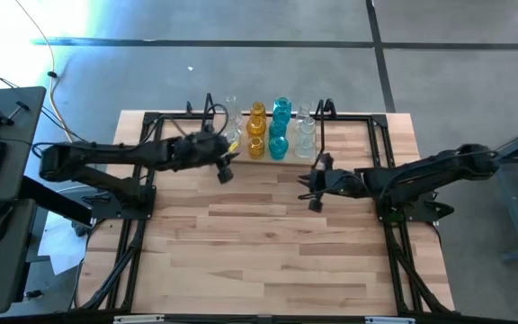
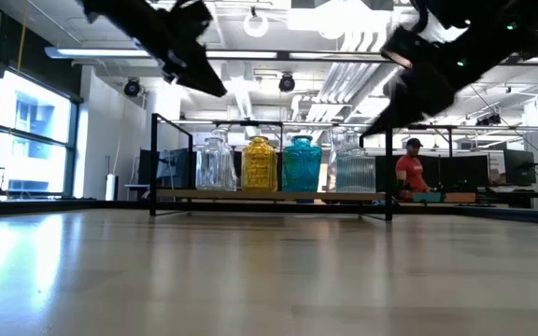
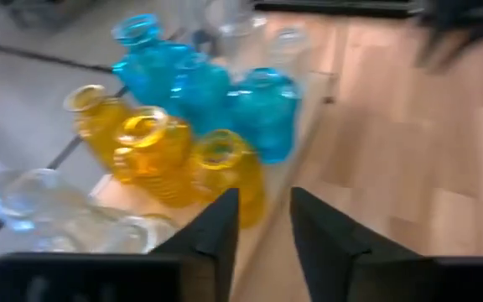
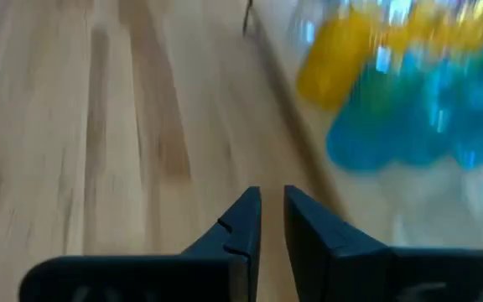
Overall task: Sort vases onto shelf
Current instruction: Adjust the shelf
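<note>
The vases stand in rows on the shelf (image 1: 324, 115) at the table's far edge: amber vases (image 1: 257, 135), teal vases (image 1: 280, 126), and clear vases (image 1: 306, 135) on both flanks. The low view shows a clear vase (image 2: 215, 163), an amber vase (image 2: 259, 165), a teal vase (image 2: 301, 164) and a ribbed clear vase (image 2: 354, 171) on the shelf board (image 2: 269, 195). My left gripper (image 1: 226, 168) hovers just near of the rows' left end, open and holding nothing (image 3: 264, 220). My right gripper (image 1: 311, 184) hovers near of their right end, open by a narrow gap and holding nothing (image 4: 272, 220).
Bare wooden tabletop (image 1: 268, 243) stretches from the grippers to the near edge. Black frame rails (image 1: 133, 234) run along both sides of the table. A person in a red shirt (image 2: 409, 170) sits in the room beyond the table.
</note>
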{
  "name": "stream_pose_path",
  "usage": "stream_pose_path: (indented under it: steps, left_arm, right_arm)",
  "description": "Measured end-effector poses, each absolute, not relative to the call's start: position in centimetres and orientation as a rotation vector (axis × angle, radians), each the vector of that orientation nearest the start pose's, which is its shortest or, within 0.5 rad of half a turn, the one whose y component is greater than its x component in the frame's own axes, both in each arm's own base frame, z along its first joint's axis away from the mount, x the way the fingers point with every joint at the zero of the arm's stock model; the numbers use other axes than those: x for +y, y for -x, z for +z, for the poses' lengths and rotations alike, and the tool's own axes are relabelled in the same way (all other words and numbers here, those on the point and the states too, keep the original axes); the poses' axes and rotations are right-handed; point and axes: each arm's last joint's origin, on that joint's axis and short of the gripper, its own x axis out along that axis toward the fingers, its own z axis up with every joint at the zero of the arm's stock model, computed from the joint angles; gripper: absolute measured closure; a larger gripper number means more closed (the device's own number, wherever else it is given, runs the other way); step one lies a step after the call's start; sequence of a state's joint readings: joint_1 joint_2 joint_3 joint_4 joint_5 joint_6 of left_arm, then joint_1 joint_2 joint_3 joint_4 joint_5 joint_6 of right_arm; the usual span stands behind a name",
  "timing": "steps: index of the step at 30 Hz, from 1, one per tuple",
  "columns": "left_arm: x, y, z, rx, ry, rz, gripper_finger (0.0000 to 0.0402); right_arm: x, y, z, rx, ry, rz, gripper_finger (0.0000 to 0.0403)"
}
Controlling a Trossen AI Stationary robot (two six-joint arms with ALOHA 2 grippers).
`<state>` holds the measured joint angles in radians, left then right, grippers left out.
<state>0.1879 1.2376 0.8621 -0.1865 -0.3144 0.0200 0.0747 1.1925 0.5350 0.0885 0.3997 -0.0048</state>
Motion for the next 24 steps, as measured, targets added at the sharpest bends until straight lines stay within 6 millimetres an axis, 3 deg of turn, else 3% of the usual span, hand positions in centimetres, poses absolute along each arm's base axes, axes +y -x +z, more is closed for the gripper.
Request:
stream_pose_path:
  steps: [4, 8, 15, 24]
  left_arm:
    - [4.3, -24.4, 25.9, 0.514, -0.042, 0.369, 0.0351]
    - [3.1, -23.4, 24.6, 0.464, -0.030, 0.288, 0.0394]
    - [2.0, -21.9, 21.8, 0.499, -0.008, 0.244, 0.0399]
    - [1.9, -20.8, 19.0, 0.538, 0.022, 0.269, 0.0401]
  right_arm:
    - [0.4, -21.4, 18.8, 0.724, 0.084, -0.338, 0.0393]
    - [-0.3, -20.7, 17.6, 0.783, 0.060, -0.377, 0.0397]
    - [-2.1, -19.5, 15.4, 0.786, 0.008, -0.443, 0.0401]
    - [-4.4, -19.1, 15.1, 0.793, -0.035, -0.513, 0.0402]
